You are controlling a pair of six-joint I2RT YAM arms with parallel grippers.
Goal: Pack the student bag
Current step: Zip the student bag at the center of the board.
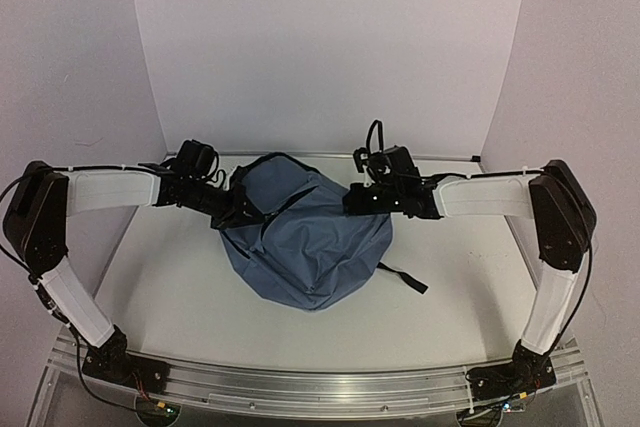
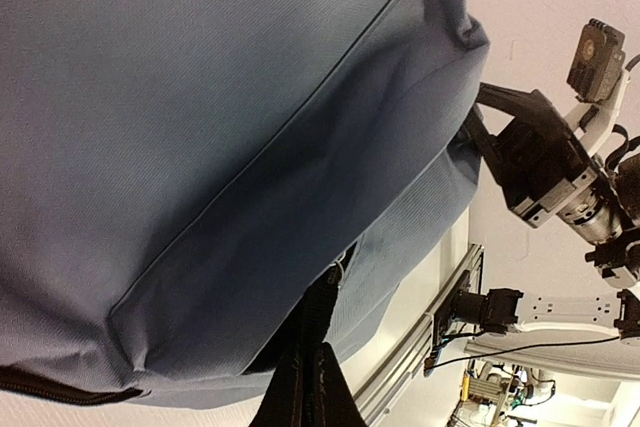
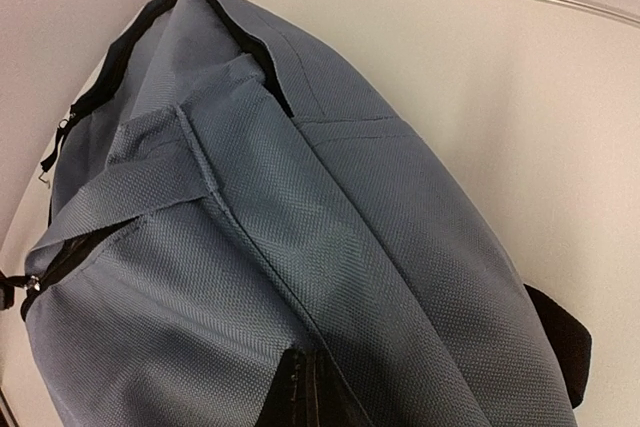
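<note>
**Both arms at the student bag, mid-table, with jaws closed.**

Top view: the student bag (image 1: 310, 247), a large slate-blue soft fabric backpack, sits bulging at the middle of the pale table (image 1: 170, 297). The left gripper (image 1: 240, 212) is at its left flank, the right gripper (image 1: 352, 199) at its right, and a black strap (image 1: 405, 279) trails to the right. Left wrist view: the fingers are pressed together into a narrow line, apparently pinching blue fabric at the bag's upper-left rim. Right wrist view: the fingers are likewise closed on a seam fold, and a black zipper (image 3: 60, 267) runs along the far edge. No loose items appear, so the step is judged to be closing or settling the bag. The next move calls for an even hold from both sides and a clear path to the zipper pull.
</note>
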